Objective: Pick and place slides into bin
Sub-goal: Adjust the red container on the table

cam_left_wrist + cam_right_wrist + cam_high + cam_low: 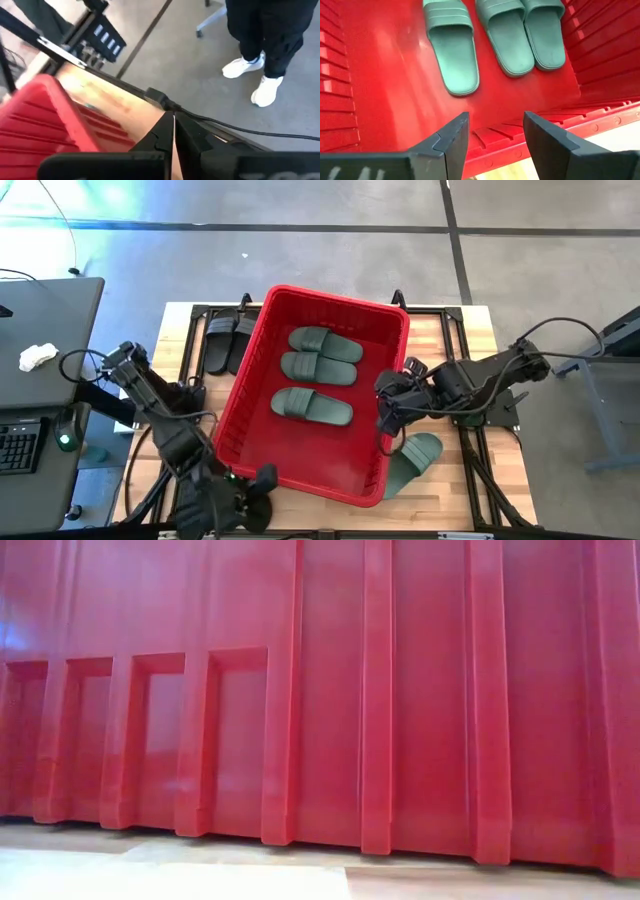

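The red bin [255,395] stands in the middle of the table, and its wall [330,690] fills the low view. Three dark green slides [318,370] lie side by side on its floor [395,85]. A further green slide [412,458] lies on the table by the bin's right wall. Two black slides [226,340] lie on the table beside the bin's far left corner. My right gripper [495,137] hangs open and empty over the bin's right rim [600,122]. My left gripper [173,137] is shut on nothing, off the bin's near left corner [55,100].
A desk with a keyboard [20,445] and a white wad [38,356] stands left of the table. Cables [240,131] run along the table's edge. A person's legs in white shoes [265,90] stand on the floor beyond. Bare wood [470,350] shows at the right.
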`<action>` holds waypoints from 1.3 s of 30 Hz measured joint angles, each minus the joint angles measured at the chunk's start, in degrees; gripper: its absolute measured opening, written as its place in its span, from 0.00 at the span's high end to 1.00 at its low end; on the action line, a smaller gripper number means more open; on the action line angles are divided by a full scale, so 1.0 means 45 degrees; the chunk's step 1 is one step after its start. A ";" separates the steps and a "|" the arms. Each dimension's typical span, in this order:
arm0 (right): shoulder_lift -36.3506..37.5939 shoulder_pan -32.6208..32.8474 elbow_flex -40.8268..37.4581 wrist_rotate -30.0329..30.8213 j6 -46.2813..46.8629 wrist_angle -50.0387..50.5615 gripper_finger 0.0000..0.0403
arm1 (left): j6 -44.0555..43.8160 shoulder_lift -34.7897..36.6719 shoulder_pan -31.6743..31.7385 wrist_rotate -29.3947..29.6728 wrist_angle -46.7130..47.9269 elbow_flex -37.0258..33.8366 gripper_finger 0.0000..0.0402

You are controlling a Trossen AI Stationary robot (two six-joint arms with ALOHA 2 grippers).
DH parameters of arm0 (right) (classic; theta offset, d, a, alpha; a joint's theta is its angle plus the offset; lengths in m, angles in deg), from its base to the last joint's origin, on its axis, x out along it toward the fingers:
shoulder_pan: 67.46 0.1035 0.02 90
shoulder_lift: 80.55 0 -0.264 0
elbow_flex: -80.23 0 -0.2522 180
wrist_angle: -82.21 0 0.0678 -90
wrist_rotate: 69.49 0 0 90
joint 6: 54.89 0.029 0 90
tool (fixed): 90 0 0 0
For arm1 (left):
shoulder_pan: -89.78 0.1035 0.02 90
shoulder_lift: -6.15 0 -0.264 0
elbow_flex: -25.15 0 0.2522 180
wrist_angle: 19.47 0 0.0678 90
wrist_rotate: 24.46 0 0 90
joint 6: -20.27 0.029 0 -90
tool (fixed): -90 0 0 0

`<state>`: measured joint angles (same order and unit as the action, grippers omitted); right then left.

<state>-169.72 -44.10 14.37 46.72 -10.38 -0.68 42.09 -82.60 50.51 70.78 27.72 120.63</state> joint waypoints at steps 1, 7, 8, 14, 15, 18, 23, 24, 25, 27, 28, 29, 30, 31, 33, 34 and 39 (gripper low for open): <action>0.0000 0.0072 0.0000 -0.0027 -0.0007 0.0000 0.56 | -0.0162 -0.0146 0.0014 0.0004 0.0050 0.0000 0.99; 0.0000 0.0698 0.0000 -0.0441 -0.0218 -0.0053 0.56 | -0.0196 -0.1123 0.0358 0.0082 0.0288 0.0000 0.98; 0.0000 0.0873 0.0000 -0.0631 -0.0152 -0.0086 0.56 | -0.0266 -0.1321 0.0420 -0.0001 0.0272 0.0000 0.98; 0.0000 0.2252 0.0000 -0.1269 0.1230 -0.0214 0.56 | -0.0277 -0.2051 0.1116 -0.0060 0.0067 0.0006 0.99; 0.0000 0.2535 0.0000 -0.1273 0.1571 -0.0214 0.56 | -0.0276 -0.2143 0.1251 -0.0089 -0.0074 0.0016 0.99; 0.0000 0.3369 0.0000 -0.1341 0.2839 -0.0204 0.56 | -0.0245 -0.2221 0.1597 -0.0209 -0.0295 0.0024 0.99; -0.0046 0.4613 0.0000 -0.1890 0.5619 -0.0206 0.56 | 0.0262 -0.2211 0.2287 -0.0141 -0.0868 0.0029 1.00; -0.0092 0.4862 0.0000 -0.1893 0.6073 -0.0206 0.56 | 0.0431 -0.2221 0.2414 -0.0089 -0.1099 0.0024 1.00; -0.0158 0.5110 0.0000 -0.1862 0.6476 -0.0209 0.56 | 0.0519 -0.2230 0.2537 -0.0043 -0.1370 0.0020 0.99; -0.0379 0.5541 0.0000 -0.1719 0.7088 -0.0219 0.56 | 0.0785 -0.2235 0.2729 0.0003 -0.1720 0.0015 0.99; -0.0525 0.5741 0.0000 -0.1645 0.7247 -0.0227 0.56 | 0.0848 -0.2230 0.2833 0.0023 -0.1847 0.0015 1.00; -0.0697 0.5927 0.0000 -0.1519 0.7392 -0.0236 0.56 | 0.0911 -0.2234 0.2948 0.0017 -0.1933 0.0015 1.00; -0.0894 0.6075 0.0000 -0.1381 0.7495 -0.0253 0.56 | 0.1018 -0.2234 0.3056 -0.0012 -0.2011 0.0015 1.00; -0.1094 0.6199 0.0000 -0.1181 0.7548 -0.0293 0.56 | 0.1067 -0.2233 0.3163 -0.0063 -0.2107 0.0015 1.00; -0.1527 0.6382 0.0000 -0.0768 0.7530 -0.0565 0.56 | 0.1082 -0.2230 0.3386 -0.0174 -0.2281 0.0015 0.99; -0.1737 0.6433 0.0000 -0.0630 0.7432 -0.0813 0.56 | 0.1086 -0.2230 0.3482 -0.0212 -0.2339 0.0015 0.99; -0.2616 0.6487 0.0000 -0.0485 0.6361 -0.2552 0.56 | 0.1338 -0.2230 0.3839 -0.0452 -0.2459 0.0015 1.00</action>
<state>-181.49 -14.90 14.37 44.54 18.24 -12.16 48.11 -92.63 67.79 68.75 16.66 120.69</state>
